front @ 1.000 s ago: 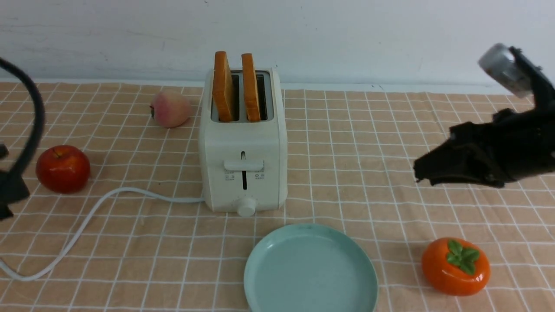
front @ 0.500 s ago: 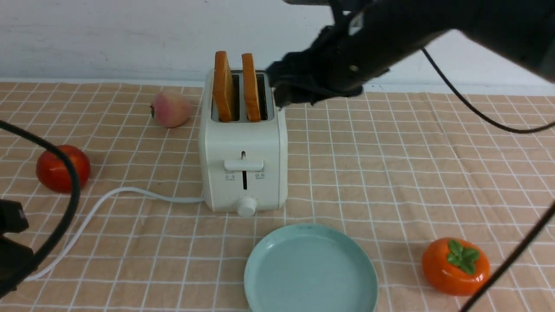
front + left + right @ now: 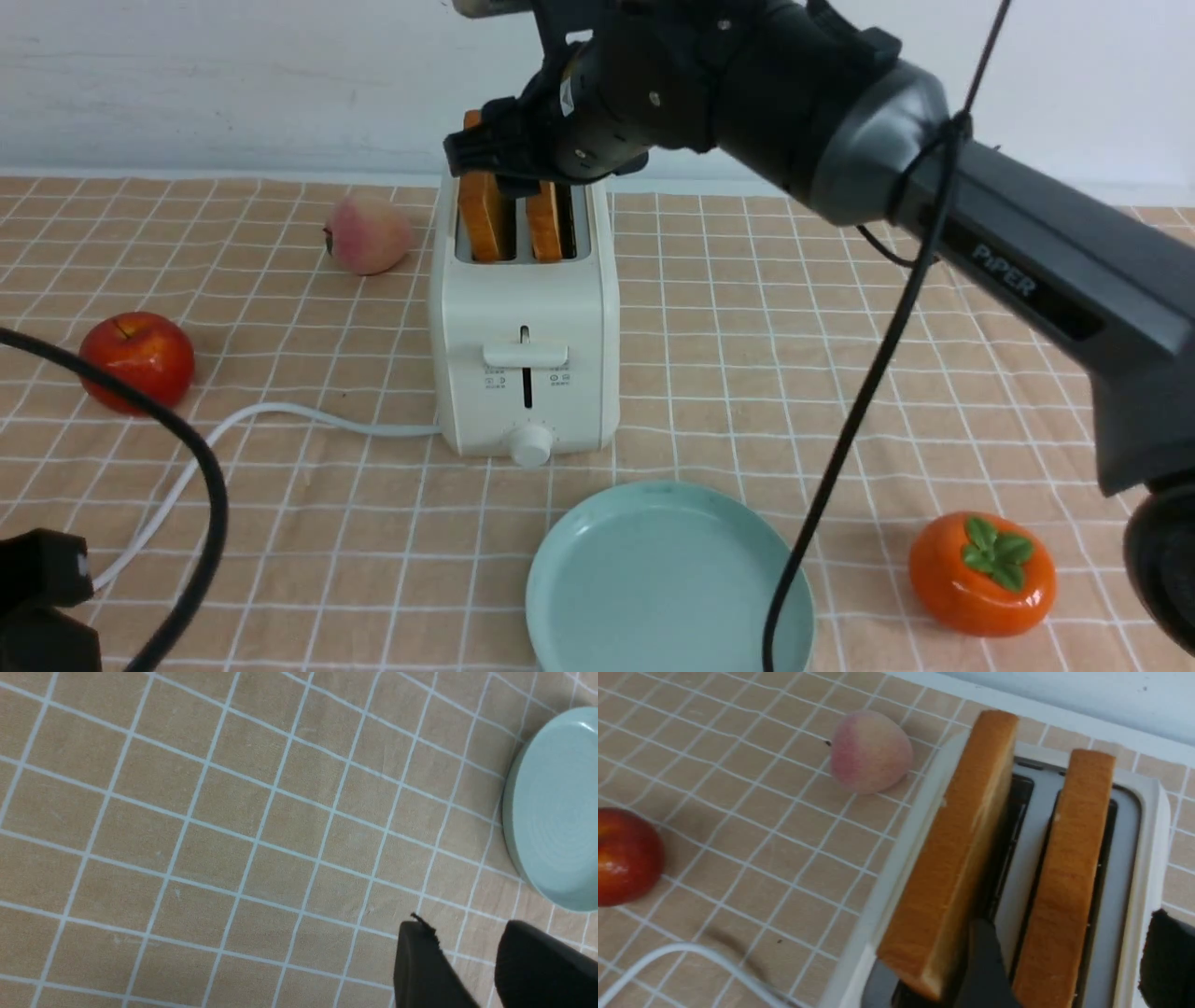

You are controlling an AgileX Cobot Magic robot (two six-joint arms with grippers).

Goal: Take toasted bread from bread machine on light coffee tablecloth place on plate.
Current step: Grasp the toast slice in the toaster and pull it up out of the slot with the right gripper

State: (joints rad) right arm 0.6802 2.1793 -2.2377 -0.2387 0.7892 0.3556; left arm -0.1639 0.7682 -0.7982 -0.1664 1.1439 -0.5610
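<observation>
The cream-white bread machine (image 3: 523, 317) stands on the light coffee tablecloth (image 3: 794, 327), with two toast slices upright in its slots. These are a left slice (image 3: 481, 219) and a right slice (image 3: 543, 219). My right gripper (image 3: 523, 154) hovers over the toaster top. In the right wrist view it (image 3: 1073, 952) is open; one finger (image 3: 985, 961) sits between the left slice (image 3: 957, 844) and the right slice (image 3: 1069, 872), the other outside the toaster wall (image 3: 896, 868). The teal plate (image 3: 667, 579) lies empty in front. My left gripper (image 3: 472, 956) is open and empty, well above the cloth beside the plate (image 3: 556, 812).
A peach (image 3: 367, 233) lies left of the toaster and a red apple (image 3: 136, 362) farther left. An orange persimmon (image 3: 982, 574) sits at the front right. The white power cord (image 3: 280, 415) runs to the left front. A black cable (image 3: 868, 392) hangs from my right arm over the plate.
My right arm has swung from the right side up and across to the toaster, and its gripper now straddles the right slice. The left arm parts at the lower left have shifted downward.
</observation>
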